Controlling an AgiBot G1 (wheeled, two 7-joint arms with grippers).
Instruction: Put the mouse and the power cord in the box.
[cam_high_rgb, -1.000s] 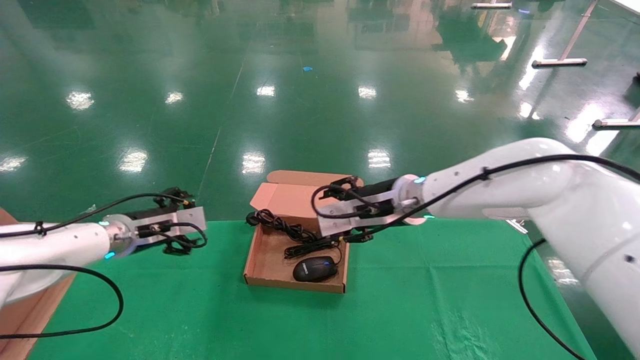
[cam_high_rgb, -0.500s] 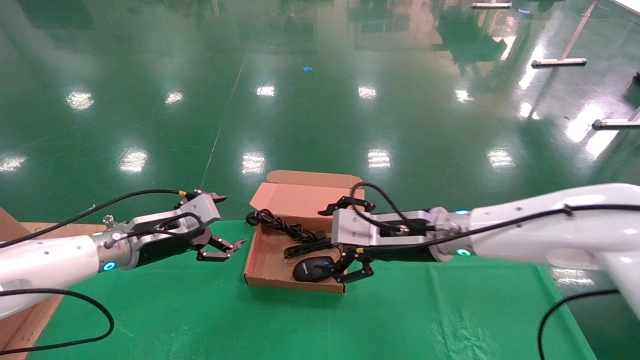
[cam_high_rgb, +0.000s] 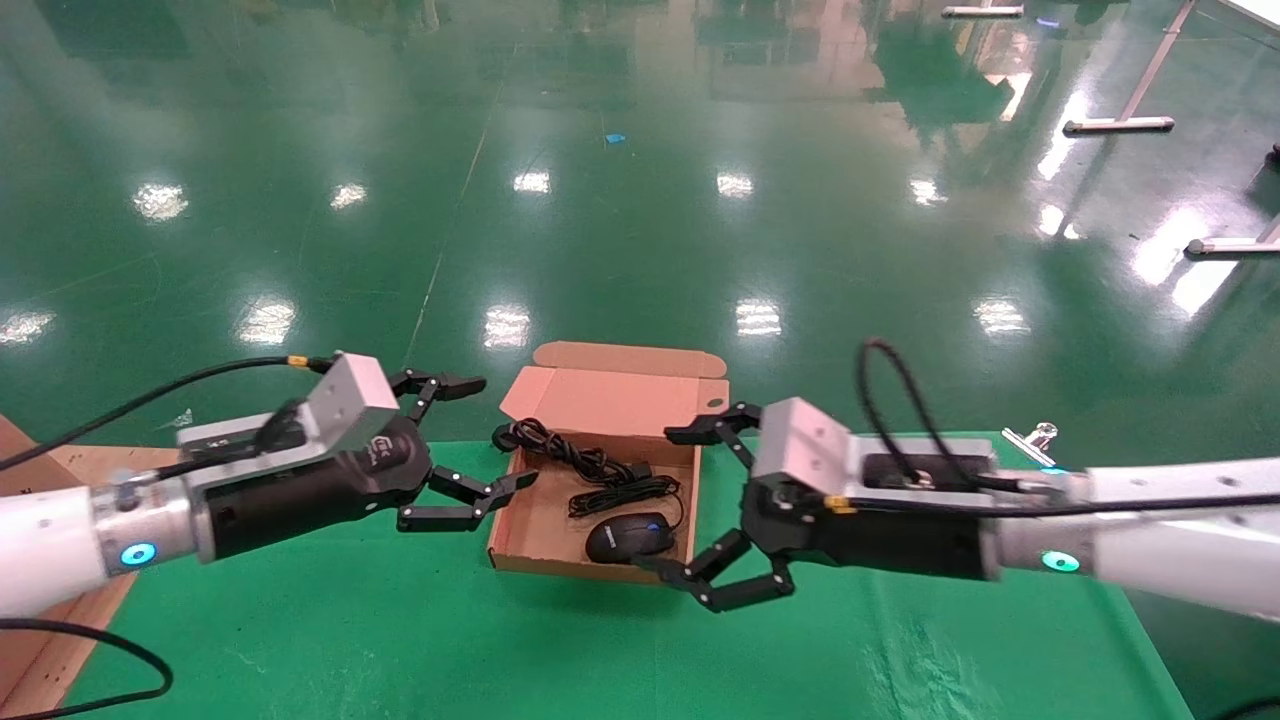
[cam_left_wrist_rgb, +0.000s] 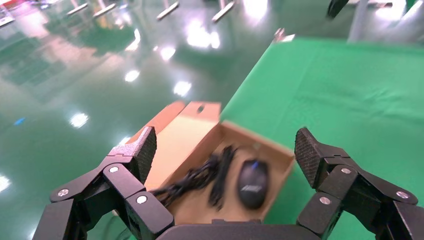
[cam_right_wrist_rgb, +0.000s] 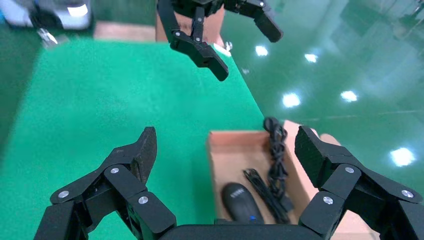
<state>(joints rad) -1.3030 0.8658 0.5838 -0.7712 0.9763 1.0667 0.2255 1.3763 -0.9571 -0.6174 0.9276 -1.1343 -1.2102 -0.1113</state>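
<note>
The box (cam_high_rgb: 530, 515) lies open on the green cloth, its lid (cam_high_rgb: 600, 395) folded back. Inside it the mouse (cam_high_rgb: 628, 538) rests near the front wall. The power cord (cam_high_rgb: 560, 457) lies along the back of the box, one end draped over its back left corner. My left gripper (cam_high_rgb: 505, 430) hovers open just left of the box. At the box's right side my right gripper (cam_high_rgb: 660, 500) is open and holds nothing. In the left wrist view the mouse (cam_left_wrist_rgb: 251, 182) and the cord (cam_left_wrist_rgb: 200, 176) show between the fingers (cam_left_wrist_rgb: 145, 150). The right wrist view shows the mouse (cam_right_wrist_rgb: 240, 202), the cord (cam_right_wrist_rgb: 275, 145) and the box (cam_right_wrist_rgb: 235, 157).
A bigger brown carton (cam_high_rgb: 30, 620) stands at the table's left edge. A metal clip (cam_high_rgb: 1030, 437) lies at the back right of the green cloth (cam_high_rgb: 900, 640). The table's far edge runs just behind the box, with shiny green floor beyond.
The right gripper has left the space over the box and drawn back to its right side, wrist turned. The left gripper has come in toward the box's left side. Both now show open.
</note>
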